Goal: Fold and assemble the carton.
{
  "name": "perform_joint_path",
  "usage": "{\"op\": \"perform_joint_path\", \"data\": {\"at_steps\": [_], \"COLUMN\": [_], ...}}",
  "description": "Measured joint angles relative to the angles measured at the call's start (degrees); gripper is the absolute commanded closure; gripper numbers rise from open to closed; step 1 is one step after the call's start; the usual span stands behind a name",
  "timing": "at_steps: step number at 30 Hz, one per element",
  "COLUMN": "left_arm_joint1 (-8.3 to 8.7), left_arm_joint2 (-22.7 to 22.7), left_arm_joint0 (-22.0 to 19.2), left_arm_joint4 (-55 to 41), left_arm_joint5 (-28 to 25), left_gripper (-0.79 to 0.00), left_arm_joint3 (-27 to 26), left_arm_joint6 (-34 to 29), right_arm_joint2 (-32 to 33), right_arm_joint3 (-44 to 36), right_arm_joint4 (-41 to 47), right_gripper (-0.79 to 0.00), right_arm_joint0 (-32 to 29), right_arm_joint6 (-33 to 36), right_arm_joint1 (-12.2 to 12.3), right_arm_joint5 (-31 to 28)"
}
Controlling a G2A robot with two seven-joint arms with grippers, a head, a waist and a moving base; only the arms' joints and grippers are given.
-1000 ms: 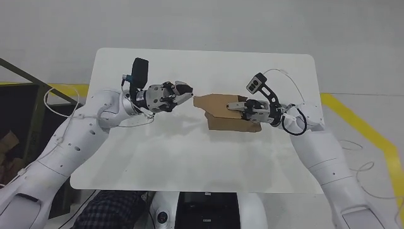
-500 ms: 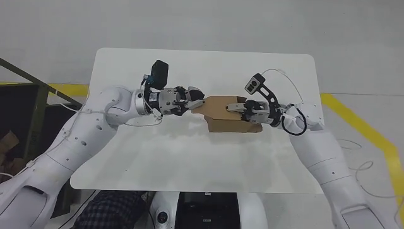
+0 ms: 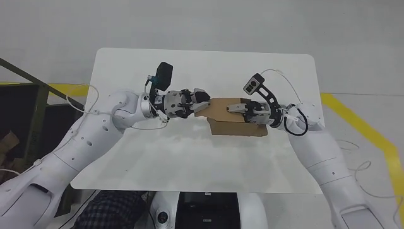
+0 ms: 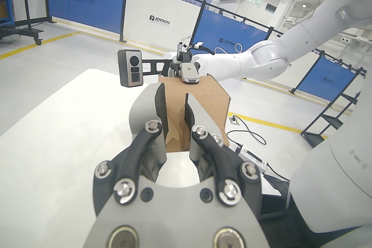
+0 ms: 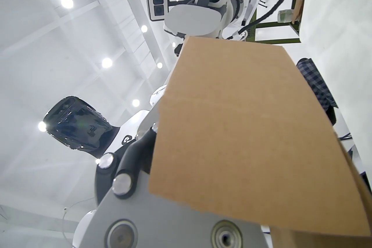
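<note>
A brown carton [image 3: 230, 123] is held in the air above the middle of the white table [image 3: 158, 153]. My left gripper [image 3: 201, 98] is at its left end, fingers a narrow gap apart. In the left wrist view the carton [image 4: 209, 103] is just beyond those fingers [image 4: 161, 112], and its end face shows between them. My right gripper [image 3: 238, 108] holds the carton from the right, one finger lying flat on the top panel [image 4: 190, 80]. In the right wrist view the carton panel [image 5: 241, 127] hides that gripper's fingertips.
The carton is held roughly midway between the table's front and back edges, with bare tabletop [image 4: 58, 121] on all sides. A dark green frame [image 3: 25, 96] stands off the table's left side. A yellow floor line [image 3: 344, 106] runs to the right.
My left gripper has moved right, up to the carton's left end. The flap that stuck out there still sticks out. The right gripper has kept its hold.
</note>
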Motion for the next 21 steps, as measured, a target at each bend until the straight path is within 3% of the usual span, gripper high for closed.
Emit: {"op": "perform_joint_path", "data": {"at_steps": [12, 21], "left_arm_joint1": [0.48, -0.46], "left_arm_joint2": [-0.7, 1.6], "left_arm_joint0": [0.3, -0.7], "left_arm_joint4": [2.1, 0.3], "left_arm_joint5": [0.0, 0.0], "left_gripper": [-0.169, -0.172], "left_arm_joint3": [1.3, 1.6], "left_arm_joint6": [1.1, 1.7], "right_arm_joint2": [0.2, 0.1], "right_arm_joint3": [-0.2, -0.5], "right_arm_joint4": [-0.1, 0.5], "right_gripper": [0.0, 0.0], "right_arm_joint0": [-0.2, -0.2], "right_arm_joint6": [0.1, 0.6], "right_arm_joint1": [0.0, -0.1], "right_arm_joint5": [0.1, 0.4]}}
